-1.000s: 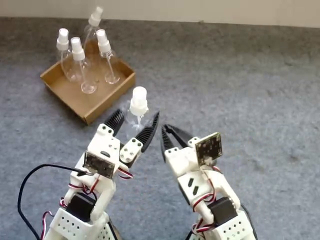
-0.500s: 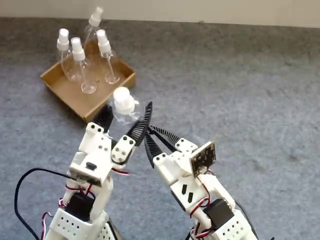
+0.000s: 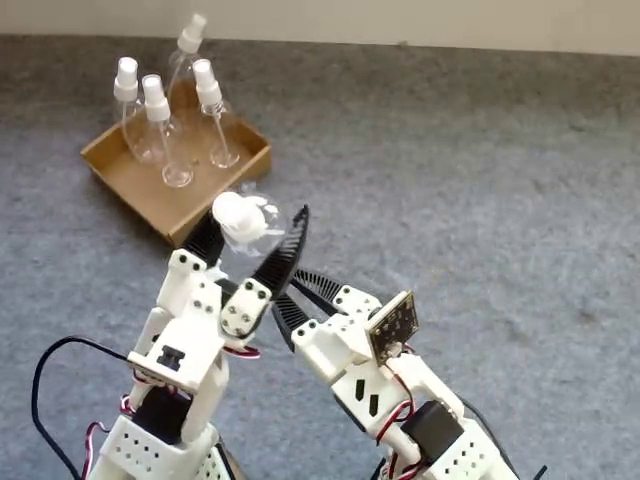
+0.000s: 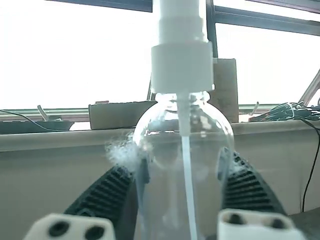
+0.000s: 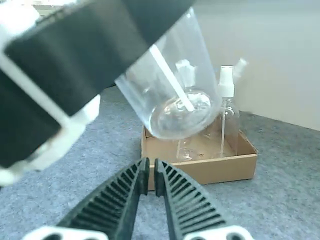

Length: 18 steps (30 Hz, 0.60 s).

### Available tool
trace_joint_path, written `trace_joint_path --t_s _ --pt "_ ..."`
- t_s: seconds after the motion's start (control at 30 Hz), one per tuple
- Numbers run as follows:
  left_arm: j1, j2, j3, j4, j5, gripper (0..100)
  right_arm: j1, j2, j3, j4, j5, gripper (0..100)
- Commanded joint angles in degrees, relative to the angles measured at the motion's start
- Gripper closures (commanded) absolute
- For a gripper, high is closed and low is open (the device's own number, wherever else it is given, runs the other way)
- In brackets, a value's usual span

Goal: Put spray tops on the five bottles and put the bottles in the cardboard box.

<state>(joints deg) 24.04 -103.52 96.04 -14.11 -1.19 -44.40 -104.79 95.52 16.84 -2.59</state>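
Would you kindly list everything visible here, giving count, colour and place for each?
Clear plastic bottles with white spray tops: four, standing in the box.
Clear spray-topped bottle: one, held tilted above the carpet, beside the box's near wall.
Brown cardboard box: one, far left on the carpet.
Grey carpet: one, covers the table.
Left gripper: one, white, black jaws shut on the tilted bottle.
Right gripper: one, white, black jaws shut, empty, beside the left gripper.
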Motion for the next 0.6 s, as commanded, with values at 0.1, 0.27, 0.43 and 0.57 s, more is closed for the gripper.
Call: trace_joint_path --t_s 0.1,0.27,0.43,0.57 --pt "6.2 -0.8 1.0 1.0 0.8 94 -0.6 -0.6 8.2 -1.2 0.5 97.8" --pt "7.8 -0.8 1.0 6.3 0.8 94 -0.4 -0.6 7.9 -1.1 0.5 97.8" --pt "7.9 -0.8 1.0 9.5 0.8 94 -0.1 -0.6 7.9 -1.0 0.5 97.8" --pt "7.7 -0.8 1.0 9.5 0.8 94 4.4 -0.6 7.9 -1.0 0.5 97.8"
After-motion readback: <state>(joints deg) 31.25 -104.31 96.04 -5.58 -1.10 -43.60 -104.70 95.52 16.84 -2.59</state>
